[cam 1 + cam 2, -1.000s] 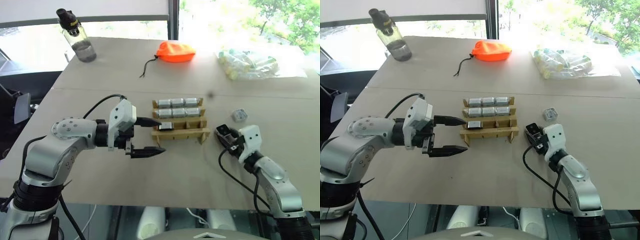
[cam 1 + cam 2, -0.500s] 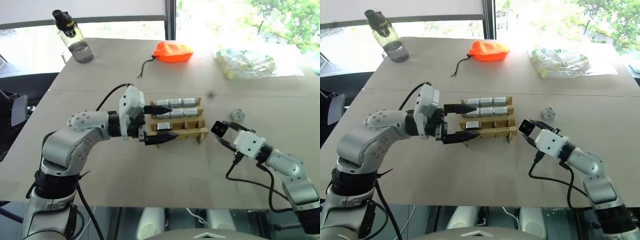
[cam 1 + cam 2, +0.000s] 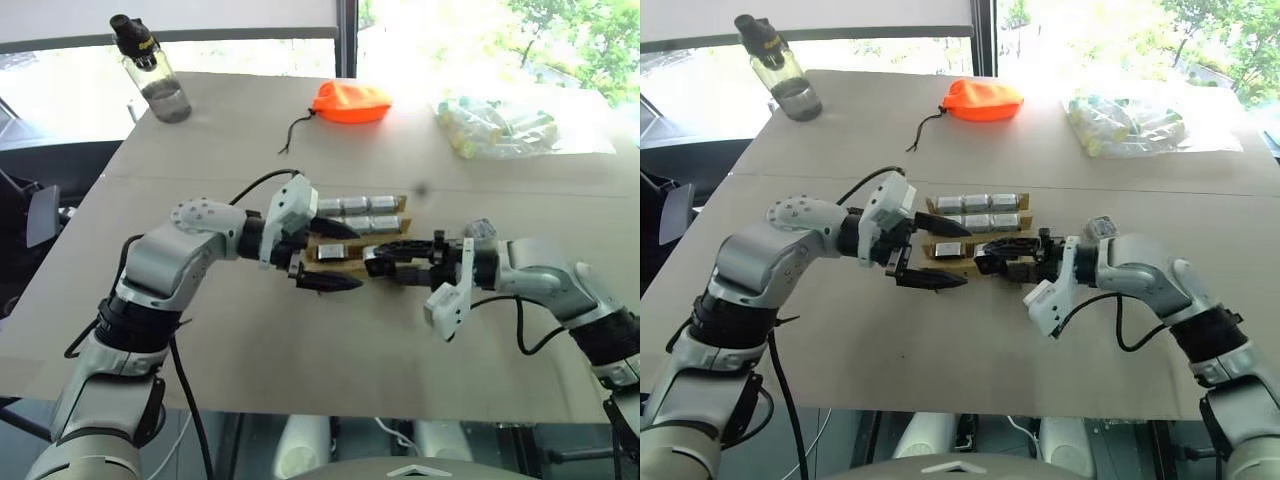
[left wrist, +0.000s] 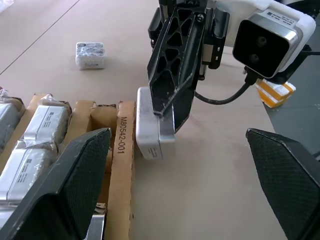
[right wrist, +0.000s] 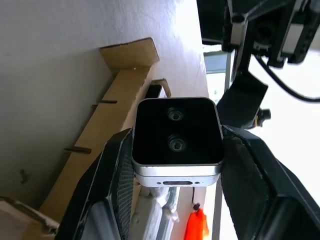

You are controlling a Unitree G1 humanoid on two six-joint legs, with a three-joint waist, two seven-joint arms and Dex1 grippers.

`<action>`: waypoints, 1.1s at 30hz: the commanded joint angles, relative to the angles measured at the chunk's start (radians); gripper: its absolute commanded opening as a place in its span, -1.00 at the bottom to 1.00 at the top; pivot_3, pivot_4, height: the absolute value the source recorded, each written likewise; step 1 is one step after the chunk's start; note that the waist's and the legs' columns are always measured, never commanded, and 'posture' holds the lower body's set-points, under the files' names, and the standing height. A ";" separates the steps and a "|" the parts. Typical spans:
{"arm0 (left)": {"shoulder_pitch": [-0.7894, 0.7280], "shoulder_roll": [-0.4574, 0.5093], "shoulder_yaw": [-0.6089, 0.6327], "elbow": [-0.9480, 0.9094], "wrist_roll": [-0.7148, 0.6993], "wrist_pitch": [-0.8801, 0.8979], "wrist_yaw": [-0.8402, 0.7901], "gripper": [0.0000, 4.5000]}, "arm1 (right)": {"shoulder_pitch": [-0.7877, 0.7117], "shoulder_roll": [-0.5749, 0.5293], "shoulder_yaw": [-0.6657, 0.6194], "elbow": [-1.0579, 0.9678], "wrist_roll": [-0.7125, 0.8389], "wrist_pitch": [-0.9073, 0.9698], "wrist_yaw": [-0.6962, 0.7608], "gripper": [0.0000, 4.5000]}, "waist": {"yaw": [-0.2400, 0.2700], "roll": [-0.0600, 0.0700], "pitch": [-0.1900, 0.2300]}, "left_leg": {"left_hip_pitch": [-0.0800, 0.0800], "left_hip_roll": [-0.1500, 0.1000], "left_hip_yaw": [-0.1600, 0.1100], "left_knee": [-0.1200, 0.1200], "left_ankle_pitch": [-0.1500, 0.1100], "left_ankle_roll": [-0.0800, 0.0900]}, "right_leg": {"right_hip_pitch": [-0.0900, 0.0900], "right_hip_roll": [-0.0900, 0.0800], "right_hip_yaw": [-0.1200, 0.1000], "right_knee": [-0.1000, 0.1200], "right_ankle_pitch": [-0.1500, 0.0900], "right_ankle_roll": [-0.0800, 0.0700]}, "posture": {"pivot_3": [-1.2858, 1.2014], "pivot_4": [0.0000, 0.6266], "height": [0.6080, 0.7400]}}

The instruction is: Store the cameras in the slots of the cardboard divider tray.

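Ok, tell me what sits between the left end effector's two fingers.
In the left wrist view, the left end effector stands open; between its fingers lie the right end effector gripping a camera and the tray's near edge.

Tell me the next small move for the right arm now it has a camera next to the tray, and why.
Probably ease the right gripper sideways to an open slot in the tray's near row, then lower. It is shut on a camera held just outside the cardboard edge, not over a slot. The left gripper stands open close by, so move slowly.
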State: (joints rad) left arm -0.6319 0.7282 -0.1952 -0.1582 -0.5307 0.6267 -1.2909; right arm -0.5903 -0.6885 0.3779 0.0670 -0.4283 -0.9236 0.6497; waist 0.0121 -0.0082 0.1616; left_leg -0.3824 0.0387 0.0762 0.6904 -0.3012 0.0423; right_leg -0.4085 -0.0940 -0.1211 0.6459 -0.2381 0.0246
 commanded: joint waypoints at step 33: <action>-0.025 0.004 -0.028 0.012 0.117 -0.055 -0.017 -0.69 | -0.019 0.033 0.007 -0.038 0.075 0.055 0.003 0.95 | 0.003 0.000 0.000 | -0.001 0.000 -0.001 0.000 0.000 0.000 | 0.000 0.000 -0.001 0.001 0.000 0.000 | 0.03 -0.52 0.78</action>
State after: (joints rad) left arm -0.6329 0.7352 -0.2394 -0.1429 -0.4178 0.5971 -1.3101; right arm -0.6242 -0.6305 0.4223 0.0760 -0.4239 -0.8910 0.6424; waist 0.0148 -0.0080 0.1617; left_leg -0.3831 0.0389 0.0754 0.6906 -0.3011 0.0423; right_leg -0.4085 -0.0944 -0.1219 0.6463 -0.2381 0.0246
